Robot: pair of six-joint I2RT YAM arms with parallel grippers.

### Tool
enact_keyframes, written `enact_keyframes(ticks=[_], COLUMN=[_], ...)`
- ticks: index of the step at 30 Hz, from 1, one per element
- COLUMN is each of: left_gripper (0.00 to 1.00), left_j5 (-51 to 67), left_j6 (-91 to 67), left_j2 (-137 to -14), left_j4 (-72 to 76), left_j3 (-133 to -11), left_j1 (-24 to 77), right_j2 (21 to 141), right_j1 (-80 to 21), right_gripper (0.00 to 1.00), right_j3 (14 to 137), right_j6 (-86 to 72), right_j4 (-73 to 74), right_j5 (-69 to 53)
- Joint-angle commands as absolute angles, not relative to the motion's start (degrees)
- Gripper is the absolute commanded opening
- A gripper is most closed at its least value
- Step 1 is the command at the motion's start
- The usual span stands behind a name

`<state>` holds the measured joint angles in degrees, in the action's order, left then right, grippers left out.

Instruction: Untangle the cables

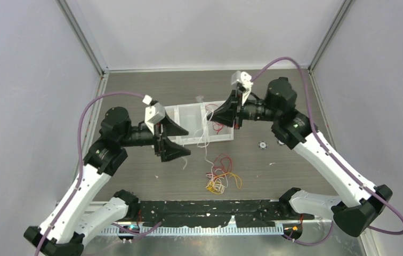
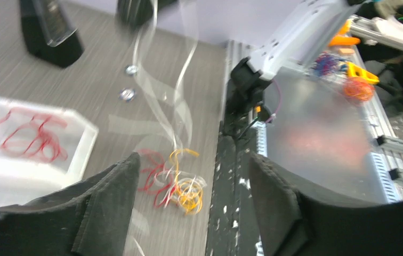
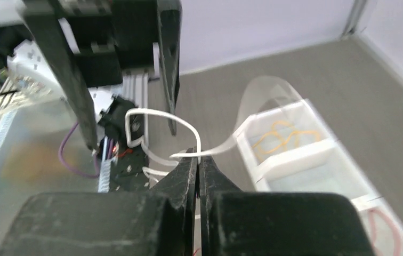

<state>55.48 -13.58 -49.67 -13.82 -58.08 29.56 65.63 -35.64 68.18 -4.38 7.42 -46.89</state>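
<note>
1. Cables [image 1: 222, 176] lie in a red, yellow-orange and white knot on the bench [image 1: 295, 170], just below the middle of the top view. Some red ones sit in the clear tray [image 1: 191, 118] above it.
2. My right end effector [image 3: 199, 160] is clenched on one white cable [image 3: 159, 112]. It loops up and to the left of my fingertips in the right wrist view.
3. My left end effector [image 2: 193, 162] is released, jaws wide apart, left of centre in the top view. The knot shows low between them in the left wrist view.
4. I judge the step in hand to be drawing this white strand free of the heap.
5. To do it well, I should raise it slowly and straight, watching for red or yellow loops rising with it. If they do, my left side can pin the heap down.
6. The left wrist view is smeared, so the strand's lower end may be caught in the knot; I cannot tell.
7. The tray's bare middle compartment looks like the right place to set it down.
</note>
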Motion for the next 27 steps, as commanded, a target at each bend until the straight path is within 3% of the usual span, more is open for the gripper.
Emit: enact_keyframes(ticks=[1,5,13,19,27], left_gripper=[0.83,0.95,0.90,0.88,1.00], left_j5=[52.2,48.7,52.3,50.6,48.7], left_j6=[3.1,8.1,4.4,1.1,-4.4], left_j2=[-43.1,-41.4,-46.2,-49.2,-53.8], left_j4=[-25.5,-27.0,-21.6,-18.8,-14.1], left_j3=[-53.1,-55.6,-69.3,-74.6,-72.5], left_j1=[24.1,23.6,23.8,30.6,36.3], right_j2=[60.8,59.7,58.1,57.6,58.9], right_j1=[-34.6,-34.5,-34.5,-34.6,-34.6], right_gripper=[0.05,0.05,0.06,0.05,0.05], right_j3=[77.5,81.6,82.2,80.0,81.7], right_j6=[2.0,5.6,8.7,6.9,-3.1], right_j4=[12.5,15.8,19.0,17.6,9.4], right_j5=[-45.3,-46.4,-49.1,-48.7,-48.5])
